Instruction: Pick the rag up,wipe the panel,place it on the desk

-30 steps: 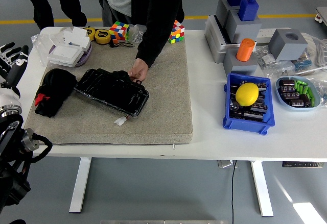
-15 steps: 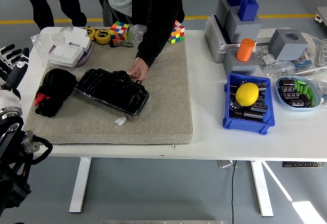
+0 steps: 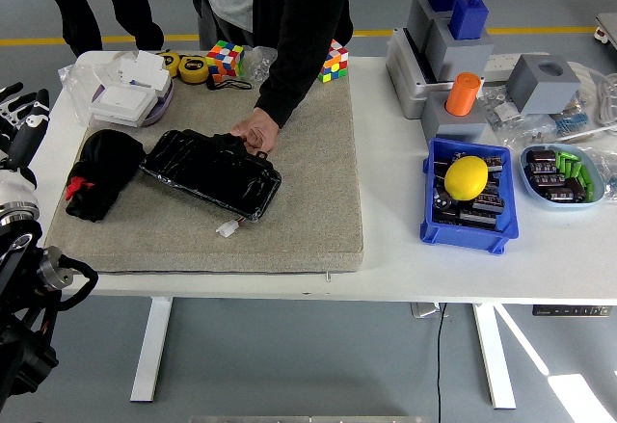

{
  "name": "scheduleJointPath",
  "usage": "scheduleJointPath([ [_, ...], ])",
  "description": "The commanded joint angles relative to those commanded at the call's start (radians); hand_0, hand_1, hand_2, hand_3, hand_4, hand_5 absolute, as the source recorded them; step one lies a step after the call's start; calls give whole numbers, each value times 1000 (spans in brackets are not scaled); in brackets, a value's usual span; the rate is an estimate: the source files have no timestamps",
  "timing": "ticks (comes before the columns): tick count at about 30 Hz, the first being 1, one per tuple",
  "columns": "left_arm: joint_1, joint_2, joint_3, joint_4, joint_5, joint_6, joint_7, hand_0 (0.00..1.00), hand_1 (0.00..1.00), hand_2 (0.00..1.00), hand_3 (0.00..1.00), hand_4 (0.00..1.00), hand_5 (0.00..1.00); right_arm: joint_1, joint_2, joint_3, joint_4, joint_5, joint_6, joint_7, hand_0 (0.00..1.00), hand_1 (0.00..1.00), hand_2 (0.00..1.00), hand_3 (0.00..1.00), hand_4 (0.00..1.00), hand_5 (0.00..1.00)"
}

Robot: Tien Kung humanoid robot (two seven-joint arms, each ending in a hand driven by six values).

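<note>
A black rag (image 3: 100, 171) with a small red tag lies bunched on the left part of the beige mat (image 3: 308, 201). Just right of it a glossy black panel (image 3: 212, 171) lies on the mat, a white connector on a wire at its near edge. A person's hand (image 3: 255, 134) rests on the panel's far right edge. My left hand (image 3: 19, 115) hovers at the picture's left edge beside the table's left end, left of the rag, fingers spread and holding nothing. My right arm is out of sight.
Behind the mat stand white boxes on a purple dish (image 3: 130, 95), tape measures and two puzzle cubes (image 3: 225, 57). To the right are grey and blue blocks (image 3: 453, 18), an orange cylinder (image 3: 463, 92), a blue bin with a lemon (image 3: 466, 177) and a light blue dish of parts (image 3: 561, 174).
My left hand has drifted slightly left and down at the frame edge. The person's hand on the panel's edge shifted a little left.
</note>
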Motion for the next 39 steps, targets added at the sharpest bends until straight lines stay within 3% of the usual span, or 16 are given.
scheduleJointPath([
  [39,26,-18,-12,-40,-2,9,1,445,537,542,574,809,199,3,-4,-1,0,2,-3,0,533,556,489,520,871,359],
])
